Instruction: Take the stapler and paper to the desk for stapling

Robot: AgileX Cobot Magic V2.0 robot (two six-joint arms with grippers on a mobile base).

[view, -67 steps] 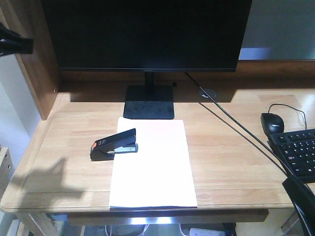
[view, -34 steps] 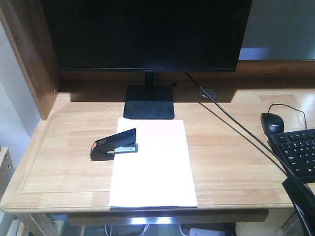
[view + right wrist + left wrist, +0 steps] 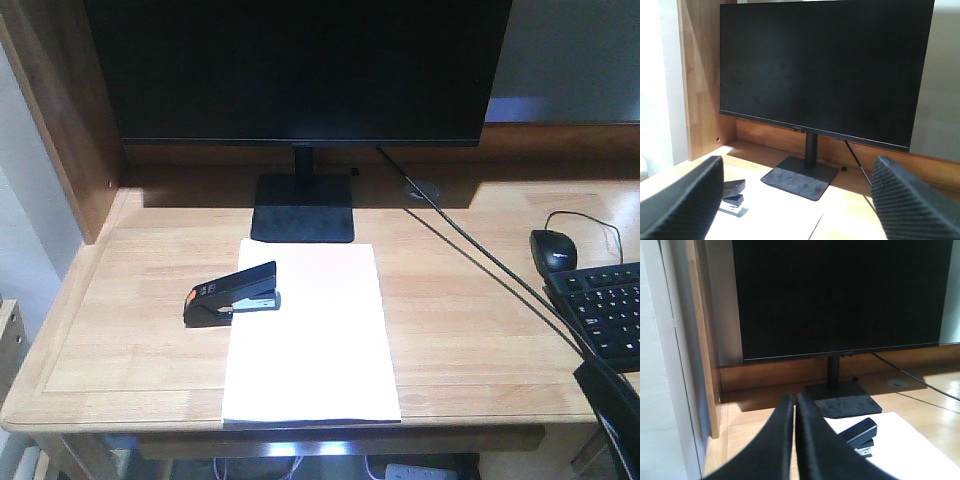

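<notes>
No writing readable on stapler point(image 3: 232, 295) or monitor point(image 3: 297, 68).

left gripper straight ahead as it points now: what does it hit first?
Likely the monitor's screen, near its lower edge: the shut left gripper points at it, with the stapler off to the right. Depth is unclear from this view.

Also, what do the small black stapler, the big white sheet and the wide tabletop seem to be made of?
The small black stapler looks like matte black plastic with bare metal in its lower jaw, though the metal is hard to confirm. The large white rectangular sheet looks like plain thin paper, lying flat. The wide light tabletop looks like smooth jointed wood: plank seams and grain show.
</notes>
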